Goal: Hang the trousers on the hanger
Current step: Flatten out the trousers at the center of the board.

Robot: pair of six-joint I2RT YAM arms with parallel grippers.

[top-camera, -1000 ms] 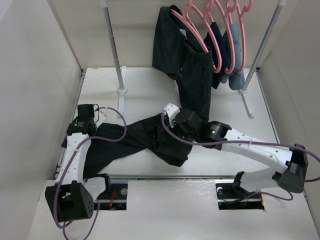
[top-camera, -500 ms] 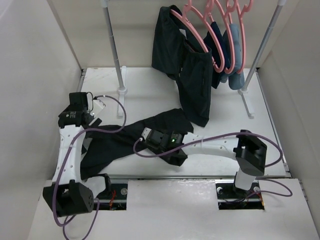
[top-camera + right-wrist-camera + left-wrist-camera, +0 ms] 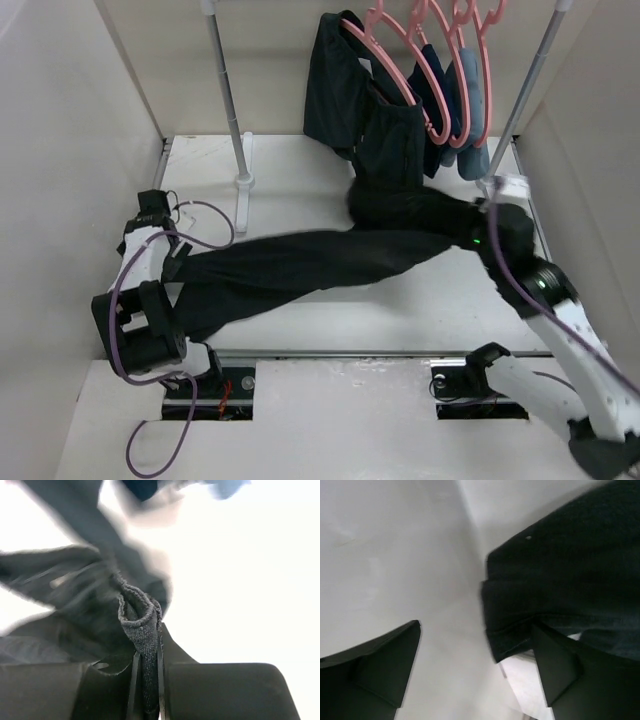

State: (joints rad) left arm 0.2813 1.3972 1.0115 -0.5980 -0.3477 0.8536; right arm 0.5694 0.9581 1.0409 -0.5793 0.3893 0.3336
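The trousers [image 3: 300,265] stretch across the surface [image 3: 300,170], left to right; the right pincer [image 3: 146,660] clamps a fold (far right), the left pincer [image 3: 476,626] gapes wide beside their edge.

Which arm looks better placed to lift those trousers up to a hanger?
Right. Its gripper is shut on the trousers, close to the hangers; the left gripper is open, far off at the other end.
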